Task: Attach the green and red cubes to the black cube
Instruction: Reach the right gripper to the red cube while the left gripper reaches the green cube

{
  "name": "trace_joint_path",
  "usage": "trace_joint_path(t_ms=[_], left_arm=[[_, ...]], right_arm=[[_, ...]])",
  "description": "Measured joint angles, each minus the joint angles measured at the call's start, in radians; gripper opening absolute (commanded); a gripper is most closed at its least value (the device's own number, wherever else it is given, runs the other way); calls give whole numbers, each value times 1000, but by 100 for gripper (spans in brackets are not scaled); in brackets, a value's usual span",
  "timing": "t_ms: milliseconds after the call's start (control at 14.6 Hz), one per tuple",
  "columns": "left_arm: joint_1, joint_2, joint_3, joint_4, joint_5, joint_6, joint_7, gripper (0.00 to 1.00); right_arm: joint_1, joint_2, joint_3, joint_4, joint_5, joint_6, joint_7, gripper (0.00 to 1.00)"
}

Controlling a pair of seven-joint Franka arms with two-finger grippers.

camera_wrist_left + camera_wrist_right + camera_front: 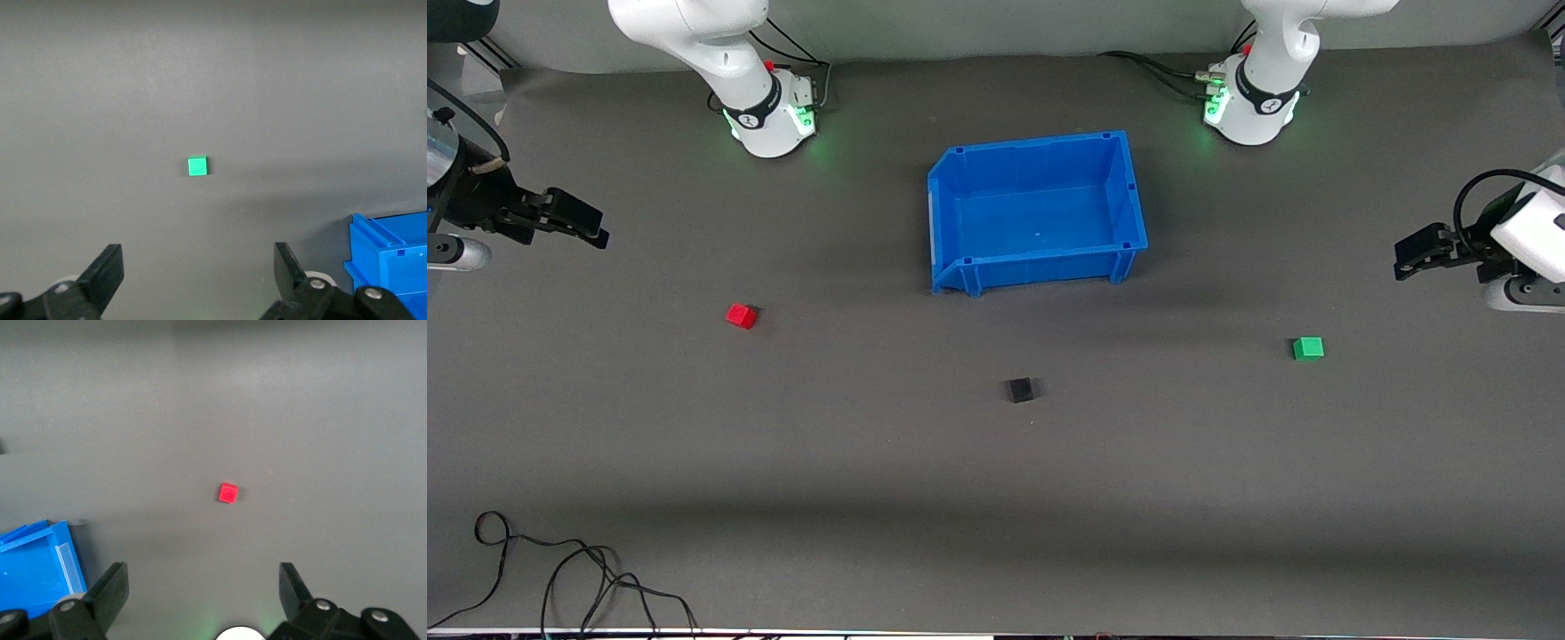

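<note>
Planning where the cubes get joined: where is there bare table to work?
Bare mat surrounds the black cube, reaching the red cube, the green cube and the blue bin. Cables clutter one front corner.

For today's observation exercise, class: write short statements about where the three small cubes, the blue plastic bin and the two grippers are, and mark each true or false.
1. The small matte black cube lies inside the blue plastic bin. False: it lies on the table, nearer the front camera.
2. The small bright red cube touches the black cube. False: they lie well apart.
3. The left gripper is open. True.
4. The small bright green cube lies toward the left arm's end. True.
5. The right gripper holds the red cube. False: it is open, holding nothing.
</note>
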Motion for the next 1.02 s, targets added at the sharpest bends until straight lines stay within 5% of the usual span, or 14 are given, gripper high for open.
trace_joint_path(t_ms=[478, 683, 1025], left_arm=[[-1, 2, 0, 0, 0, -4, 0, 100], [-1, 2, 0, 0, 1, -5, 0, 100], [-2, 2, 0, 2, 1, -9, 0, 100]], right_arm=[[0, -4, -7, -8, 0, 49, 1, 99], [-1, -22, -38, -70, -1, 180, 2, 99], [-1, -33, -85, -165, -1, 199, 102, 100]])
